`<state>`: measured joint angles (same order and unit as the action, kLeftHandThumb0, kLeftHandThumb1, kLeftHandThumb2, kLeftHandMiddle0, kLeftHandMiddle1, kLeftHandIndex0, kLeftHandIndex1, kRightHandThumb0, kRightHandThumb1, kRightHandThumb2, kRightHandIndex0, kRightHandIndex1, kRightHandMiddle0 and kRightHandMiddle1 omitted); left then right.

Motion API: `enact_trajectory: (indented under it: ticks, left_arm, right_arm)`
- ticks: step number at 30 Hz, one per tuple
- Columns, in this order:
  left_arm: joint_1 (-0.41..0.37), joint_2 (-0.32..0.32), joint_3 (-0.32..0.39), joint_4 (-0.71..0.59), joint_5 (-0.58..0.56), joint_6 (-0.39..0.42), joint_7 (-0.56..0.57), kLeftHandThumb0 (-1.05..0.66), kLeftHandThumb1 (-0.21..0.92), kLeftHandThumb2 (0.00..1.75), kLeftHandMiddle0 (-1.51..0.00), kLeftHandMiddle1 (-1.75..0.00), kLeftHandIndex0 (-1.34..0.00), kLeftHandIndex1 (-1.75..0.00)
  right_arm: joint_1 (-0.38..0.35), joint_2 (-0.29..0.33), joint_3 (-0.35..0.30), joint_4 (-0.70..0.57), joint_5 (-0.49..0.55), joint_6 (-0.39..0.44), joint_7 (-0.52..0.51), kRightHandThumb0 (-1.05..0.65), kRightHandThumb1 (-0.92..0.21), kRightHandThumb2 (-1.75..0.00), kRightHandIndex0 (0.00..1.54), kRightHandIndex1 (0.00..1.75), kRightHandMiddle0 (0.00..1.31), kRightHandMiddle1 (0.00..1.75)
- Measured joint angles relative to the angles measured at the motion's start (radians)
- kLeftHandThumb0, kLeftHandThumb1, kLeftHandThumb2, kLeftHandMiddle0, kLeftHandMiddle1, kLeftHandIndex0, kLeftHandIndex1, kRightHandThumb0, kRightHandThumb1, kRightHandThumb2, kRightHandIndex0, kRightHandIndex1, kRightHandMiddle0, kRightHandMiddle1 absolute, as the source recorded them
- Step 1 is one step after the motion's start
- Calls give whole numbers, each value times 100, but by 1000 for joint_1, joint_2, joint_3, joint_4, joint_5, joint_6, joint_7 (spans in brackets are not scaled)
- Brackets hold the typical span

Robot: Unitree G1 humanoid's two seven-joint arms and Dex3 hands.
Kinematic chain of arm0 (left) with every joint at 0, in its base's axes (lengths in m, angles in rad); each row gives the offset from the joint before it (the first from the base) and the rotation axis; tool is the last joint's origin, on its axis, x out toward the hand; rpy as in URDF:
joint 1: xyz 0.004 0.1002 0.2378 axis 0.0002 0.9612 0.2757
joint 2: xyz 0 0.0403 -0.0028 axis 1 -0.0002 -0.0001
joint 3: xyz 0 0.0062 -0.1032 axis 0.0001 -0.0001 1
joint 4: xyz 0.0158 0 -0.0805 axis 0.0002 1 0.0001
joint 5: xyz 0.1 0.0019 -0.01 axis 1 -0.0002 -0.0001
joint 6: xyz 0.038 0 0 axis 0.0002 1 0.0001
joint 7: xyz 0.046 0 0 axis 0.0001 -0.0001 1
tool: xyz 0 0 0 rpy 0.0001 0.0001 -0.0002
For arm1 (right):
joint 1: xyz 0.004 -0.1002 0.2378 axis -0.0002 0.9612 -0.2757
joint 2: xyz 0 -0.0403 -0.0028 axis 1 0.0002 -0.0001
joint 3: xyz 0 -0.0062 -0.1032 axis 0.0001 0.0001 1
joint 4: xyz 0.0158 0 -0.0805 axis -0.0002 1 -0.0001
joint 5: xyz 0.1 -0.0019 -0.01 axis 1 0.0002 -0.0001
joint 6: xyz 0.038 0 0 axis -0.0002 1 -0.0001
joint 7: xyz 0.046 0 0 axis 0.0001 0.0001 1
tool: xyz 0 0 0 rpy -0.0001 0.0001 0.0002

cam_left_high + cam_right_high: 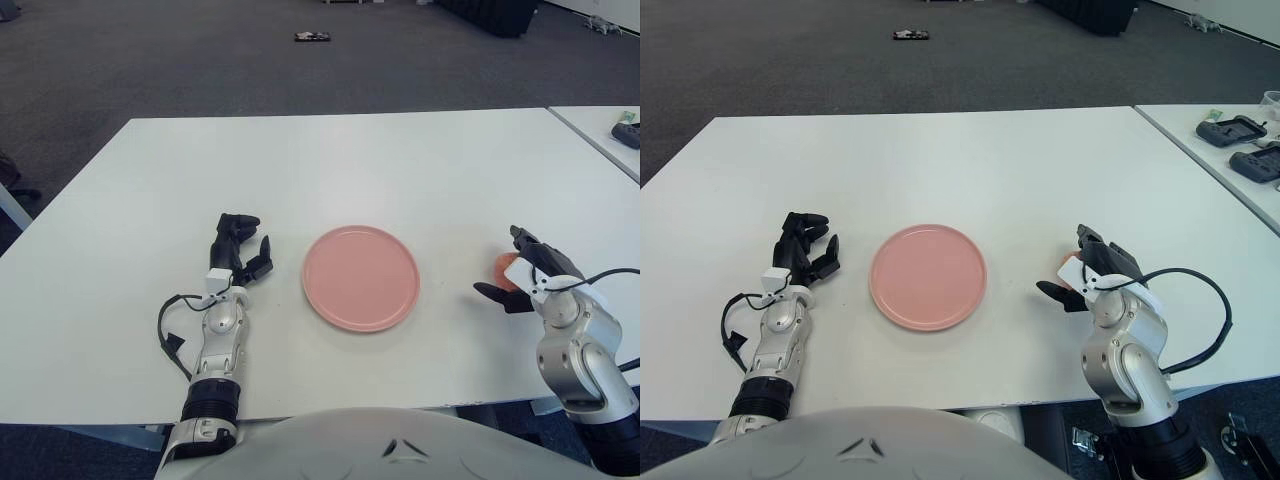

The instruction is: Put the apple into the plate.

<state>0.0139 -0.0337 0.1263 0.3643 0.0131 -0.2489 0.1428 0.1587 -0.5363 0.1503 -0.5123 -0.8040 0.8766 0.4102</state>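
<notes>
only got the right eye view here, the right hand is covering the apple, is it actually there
observer: yes. In the left eye view the reddish-orange apple shows on the plate side of the right hand, which covers the apple's right part.
operator: ok, is it touching the plate yet? left hand shows idle left of the plate for me
observer: no. A strip of bare white table separates the apple from the pink plate's right rim, and nothing lies in that strip.
</notes>
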Motion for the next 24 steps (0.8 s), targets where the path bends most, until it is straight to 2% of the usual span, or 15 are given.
enact_trajectory:
  ticks: [24]
  left_arm:
    - [6, -1, 5, -9, -4, 4, 0, -1, 50, 98, -66, -134, -35, -175]
  right_arm:
    - [10, 0, 2, -1, -8, 16, 0, -82, -35, -93, 0, 0, 0, 0]
